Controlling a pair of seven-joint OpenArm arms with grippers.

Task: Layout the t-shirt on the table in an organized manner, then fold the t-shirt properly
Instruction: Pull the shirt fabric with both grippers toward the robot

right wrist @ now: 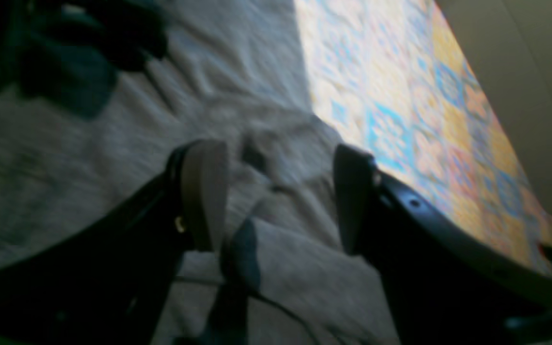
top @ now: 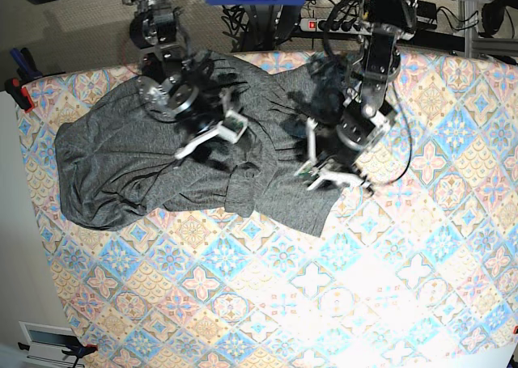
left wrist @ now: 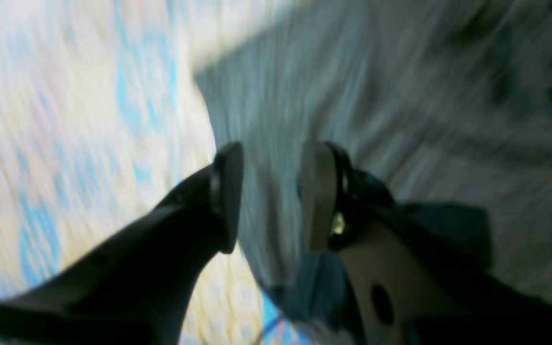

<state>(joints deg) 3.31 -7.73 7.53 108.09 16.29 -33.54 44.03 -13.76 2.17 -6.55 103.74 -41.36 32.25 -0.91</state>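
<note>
T-shirt under part-open right hand, nothing held

The t-shirt lay spread across the far part of the table, directly under both claws. The right gripper hung over the middle of the cloth, with most of the shirt stretching away to its side toward the table's edge. The left gripper stood over the shirt's other end, just inside its border, with bare table beyond it and in front of it. The two claws were near each other, apart, cloth between them.
</note>
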